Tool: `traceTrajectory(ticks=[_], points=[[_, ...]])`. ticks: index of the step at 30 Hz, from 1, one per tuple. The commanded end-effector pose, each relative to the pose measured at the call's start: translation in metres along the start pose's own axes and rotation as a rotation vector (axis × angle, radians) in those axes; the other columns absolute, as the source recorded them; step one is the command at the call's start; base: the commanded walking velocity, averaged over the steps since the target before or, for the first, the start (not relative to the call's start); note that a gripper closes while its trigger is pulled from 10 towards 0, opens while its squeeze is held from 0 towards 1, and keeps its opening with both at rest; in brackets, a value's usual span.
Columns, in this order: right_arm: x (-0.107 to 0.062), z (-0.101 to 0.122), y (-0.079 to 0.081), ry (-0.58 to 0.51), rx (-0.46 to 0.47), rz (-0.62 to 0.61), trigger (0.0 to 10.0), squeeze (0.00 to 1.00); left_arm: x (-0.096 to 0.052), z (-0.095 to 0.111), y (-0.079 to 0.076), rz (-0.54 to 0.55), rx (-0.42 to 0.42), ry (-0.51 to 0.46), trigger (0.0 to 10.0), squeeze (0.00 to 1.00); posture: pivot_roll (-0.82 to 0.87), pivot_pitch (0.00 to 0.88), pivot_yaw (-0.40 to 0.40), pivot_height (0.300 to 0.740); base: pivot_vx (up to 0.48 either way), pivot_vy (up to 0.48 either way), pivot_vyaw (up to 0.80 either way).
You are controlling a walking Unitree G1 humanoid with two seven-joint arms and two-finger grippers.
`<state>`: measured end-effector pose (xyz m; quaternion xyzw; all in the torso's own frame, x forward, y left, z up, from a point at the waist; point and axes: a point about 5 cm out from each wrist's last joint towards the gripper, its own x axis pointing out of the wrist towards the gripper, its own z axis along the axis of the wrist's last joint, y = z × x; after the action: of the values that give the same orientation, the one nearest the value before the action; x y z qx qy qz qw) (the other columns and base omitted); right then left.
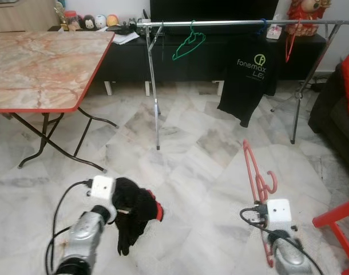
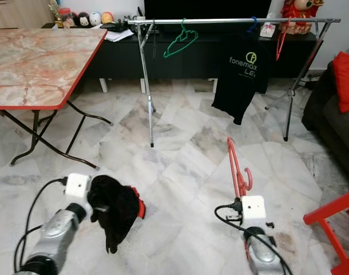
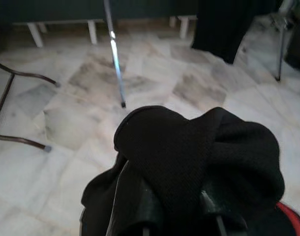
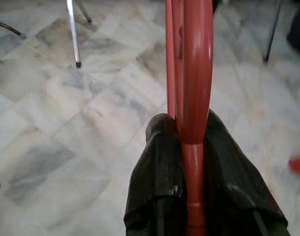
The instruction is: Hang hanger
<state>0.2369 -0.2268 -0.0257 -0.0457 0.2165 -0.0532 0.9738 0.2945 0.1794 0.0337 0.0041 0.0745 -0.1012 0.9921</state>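
Observation:
My right gripper [image 4: 192, 147] is shut on a red plastic hanger [image 1: 256, 175], held low at the right with its hook [image 1: 271, 181] pointing up and forward. My left gripper [image 3: 182, 209] is shut on a bunched black garment [image 1: 133, 211] with a red edge, held low at the left above the marble floor. Ahead stands a metal clothes rail [image 1: 243, 23]. On it hang a green hanger [image 1: 189, 44], a black T-shirt [image 1: 249, 77] with a printed logo, and a red hanger [image 1: 289, 43].
A folding marble-top table [image 1: 40, 63] with a red rim stands at the left. A dark TV bench [image 1: 129, 60] runs behind the rail. A dark sofa [image 1: 337, 112] with a red cushion sits at the right, and a red frame [image 1: 337, 229] is at the lower right.

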Motion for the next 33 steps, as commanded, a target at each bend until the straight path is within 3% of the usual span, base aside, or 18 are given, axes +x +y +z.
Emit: traceTrajectory(ticks=[1, 3, 5, 10, 13, 16, 20, 27, 33], points=[[-0.003, -0.010, -0.008, 0.048, 0.044, -0.064, 10.0, 0.00, 0.002, 0.010, 0.007, 0.072, -0.024, -0.058, 10.0, 0.00, -0.12, 0.000, 0.015, 0.740, 0.000, 0.000, 0.00], [-0.008, -0.020, -0.012, 0.105, 0.066, -0.098, 10.0, 0.00, 0.003, 0.011, 0.008, 0.108, -0.047, -0.070, 10.0, 0.00, -0.12, 0.000, 0.012, 0.740, 0.000, 0.000, 0.00], [-0.017, -0.037, -0.023, 0.189, 0.172, -0.187, 10.0, 0.00, 0.000, 0.013, 0.015, 0.139, -0.040, -0.075, 10.0, 0.00, -0.12, 0.000, 0.012, 0.740, 0.000, 0.000, 0.00], [-0.023, -0.046, -0.020, 0.208, 0.151, -0.160, 10.0, 0.00, -0.007, 0.016, 0.026, 0.159, -0.008, -0.091, 10.0, 0.00, -0.13, 0.000, 0.015, 0.740, 0.000, 0.000, 0.00], [-0.029, -0.054, -0.020, 0.228, 0.166, -0.177, 10.0, 0.00, -0.012, 0.021, 0.032, 0.194, -0.029, -0.120, 10.0, 0.00, -0.14, 0.000, 0.019, 0.740, 0.000, 0.000, 0.00], [-0.037, -0.067, -0.021, 0.294, 0.218, -0.223, 10.0, 0.00, -0.012, 0.023, 0.025, 0.185, -0.040, -0.145, 10.0, 0.00, -0.14, 0.000, 0.016, 0.740, 0.000, 0.000, 0.00], [-0.046, -0.081, -0.016, 0.367, 0.168, -0.206, 10.0, 0.00, -0.010, 0.026, 0.012, 0.174, -0.067, -0.164, 10.0, 0.00, -0.13, 0.000, 0.009, 0.740, 0.000, 0.000, 0.00], [-0.051, -0.087, -0.013, 0.391, 0.206, -0.225, 10.0, 0.00, -0.009, 0.022, -0.002, 0.132, -0.095, -0.140, 10.0, 0.00, -0.14, 0.000, 0.016, 0.740, 0.000, 0.000, 0.00], [-0.052, -0.089, -0.011, 0.408, 0.193, -0.217, 10.0, 0.00, -0.009, 0.020, -0.003, 0.143, -0.130, -0.127, 10.0, 0.00, -0.15, 0.000, 0.016, 0.740, 0.000, 0.000, 0.00]])
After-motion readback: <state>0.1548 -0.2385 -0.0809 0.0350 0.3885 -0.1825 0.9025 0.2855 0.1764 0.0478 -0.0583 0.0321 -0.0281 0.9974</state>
